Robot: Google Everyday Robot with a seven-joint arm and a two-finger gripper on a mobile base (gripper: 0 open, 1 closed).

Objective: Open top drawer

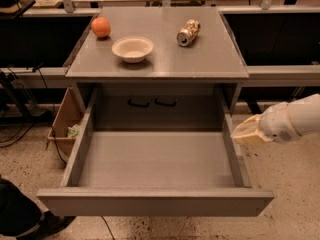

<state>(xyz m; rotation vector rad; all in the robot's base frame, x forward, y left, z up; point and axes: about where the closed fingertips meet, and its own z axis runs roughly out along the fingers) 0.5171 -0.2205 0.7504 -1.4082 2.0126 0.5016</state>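
The top drawer (155,202) is a wide matte-grey drawer with a plain front panel. It stands pulled far out of the cabinet, and its smooth grey box interior (157,159) holds nothing. My gripper (243,132) is at the right, outside the drawer and just beyond its right side wall, a little above the rim. It comes in from the right edge on a white arm (300,119). It touches nothing.
The cabinet's grey top (210,54) carries an orange (101,27), a white bowl (132,49) and a crushed can (188,33). A cardboard box (65,124) stands on the floor at the left. A dark shoe (20,219) is at bottom left.
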